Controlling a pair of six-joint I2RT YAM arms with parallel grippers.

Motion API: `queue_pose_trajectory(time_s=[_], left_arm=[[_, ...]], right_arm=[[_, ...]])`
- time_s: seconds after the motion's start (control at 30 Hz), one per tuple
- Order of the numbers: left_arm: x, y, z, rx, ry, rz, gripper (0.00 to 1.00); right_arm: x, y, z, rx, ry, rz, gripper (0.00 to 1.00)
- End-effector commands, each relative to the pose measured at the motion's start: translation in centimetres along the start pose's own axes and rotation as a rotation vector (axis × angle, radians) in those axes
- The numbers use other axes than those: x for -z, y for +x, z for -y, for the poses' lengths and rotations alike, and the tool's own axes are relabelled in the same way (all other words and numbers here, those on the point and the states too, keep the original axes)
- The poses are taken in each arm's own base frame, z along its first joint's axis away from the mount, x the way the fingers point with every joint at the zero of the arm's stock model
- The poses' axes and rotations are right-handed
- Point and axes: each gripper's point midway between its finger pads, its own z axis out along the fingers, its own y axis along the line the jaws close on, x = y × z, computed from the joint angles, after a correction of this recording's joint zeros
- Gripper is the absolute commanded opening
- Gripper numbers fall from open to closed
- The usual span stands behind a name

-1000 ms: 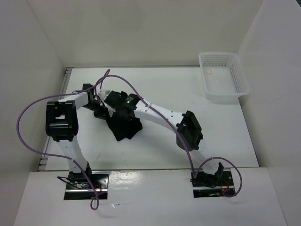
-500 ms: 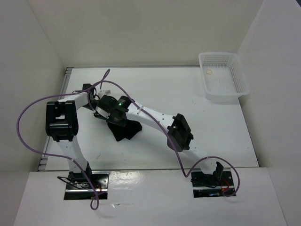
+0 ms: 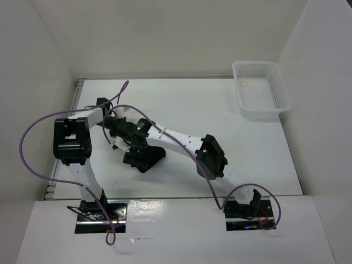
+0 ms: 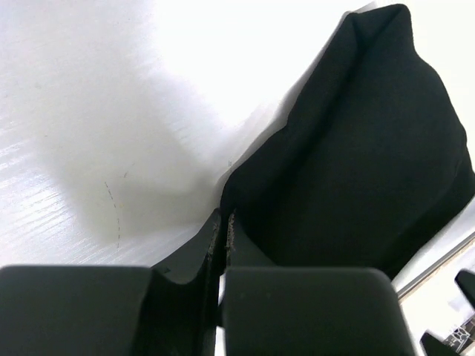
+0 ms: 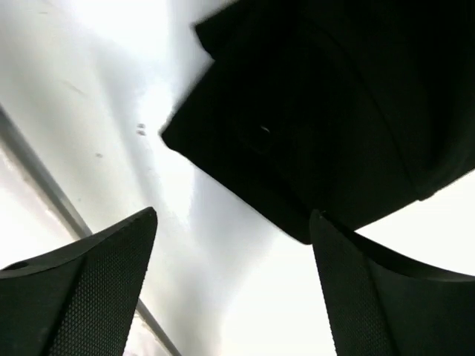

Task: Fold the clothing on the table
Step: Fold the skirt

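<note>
Right gripper (image 5: pixel 234 215) spread wide above the clothing (image 5: pixel 282 148); left gripper (image 4: pixel 223 216) pinches its edge.

Left gripper (image 4: pixel 223 221) is pinched tight on the clothing (image 4: pixel 356 163) at its near corner, black fabric fanning up and away, with white table (image 4: pixel 89 111) left of the clothing.

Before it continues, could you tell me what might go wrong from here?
The left gripper is shut on the edge of the garment, so pulling away could drag it out of shape. The right gripper hangs open near it, holding nothing, so the fold may slump. The two arms are close together and could collide.
</note>
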Motion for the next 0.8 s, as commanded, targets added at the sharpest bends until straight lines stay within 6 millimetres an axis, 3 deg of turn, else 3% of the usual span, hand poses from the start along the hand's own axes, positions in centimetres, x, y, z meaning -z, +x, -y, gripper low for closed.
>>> queue_pose_trajectory(time_s=[0.0,0.03,0.17,0.3,0.33,0.37,0.4,0.47,0.5,0.53,0.57,0.6,0.63,0.67,0.7,0.73,0.77], left_arm=[[-0.1,0.4,-0.6,-0.017,-0.009,-0.021,0.00],[-0.1,0.4,-0.6,-0.017,-0.009,-0.021,0.00],[-0.1,0.5,-0.7,-0.018,-0.018,-0.023,0.00],[1.8,-0.7,-0.8,-0.020,-0.034,0.025,0.03],[2.3,-1.0,-0.5,-0.030,-0.037,0.042,0.13],[4.2,-2.2,-0.3,-0.049,-0.054,0.099,0.28],[5.2,-2.6,-0.5,-0.055,-0.084,0.125,0.53],[8.6,-3.5,-0.5,-0.073,-0.148,0.207,0.70],[10.3,-4.3,-1.0,-0.096,-0.204,0.243,0.83],[12.9,-4.5,-0.8,-0.104,-0.249,0.301,0.90],[14.6,-5.0,-0.8,-0.113,-0.290,0.342,0.94],[17.5,-5.6,-0.3,-0.134,-0.349,0.413,1.00],[18.9,-5.6,-0.4,-0.120,-0.367,0.450,1.00],[20.0,-5.7,0.3,-0.134,-0.375,0.477,1.00],[21.0,-5.7,0.6,-0.139,-0.387,0.504,1.00],[21.9,-5.3,2.0,-0.153,-0.366,0.536,1.00],[22.0,-5.0,2.6,-0.155,-0.346,0.548,1.00]], right_arm=[[4.4,-2.0,-1.5,0.035,-0.014,0.102,0.89],[4.9,-2.6,-1.3,0.036,-0.008,0.124,0.94],[8.9,-4.6,-1.0,0.042,0.019,0.233,0.96],[11.7,-3.9,2.5,-0.020,0.079,0.285,0.97],[12.5,-2.6,4.5,-0.062,0.104,0.279,0.97],[13.0,-1.9,5.7,-0.086,0.130,0.283,0.97],[13.4,-1.1,6.7,-0.110,0.141,0.284,0.97],[14.7,1.8,10.2,-0.193,0.202,0.288,0.97],[13.7,3.6,11.4,-0.217,0.220,0.258,0.97],[15.4,5.8,13.8,-0.281,0.269,0.277,0.97],[15.7,7.4,15.0,-0.317,0.297,0.269,0.98],[14.4,10.1,15.4,-0.358,0.291,0.219,0.98],[14.5,11.2,16.5,-0.389,0.314,0.236,0.98],[16.5,13.7,18.2,-0.466,0.371,0.266,0.98],[16.7,15.3,18.8,-0.499,0.390,0.269,0.98],[15.1,18.2,18.6,-0.552,0.393,0.218,0.98],[17.1,20.1,20.1,-0.623,0.460,0.280,0.98]])
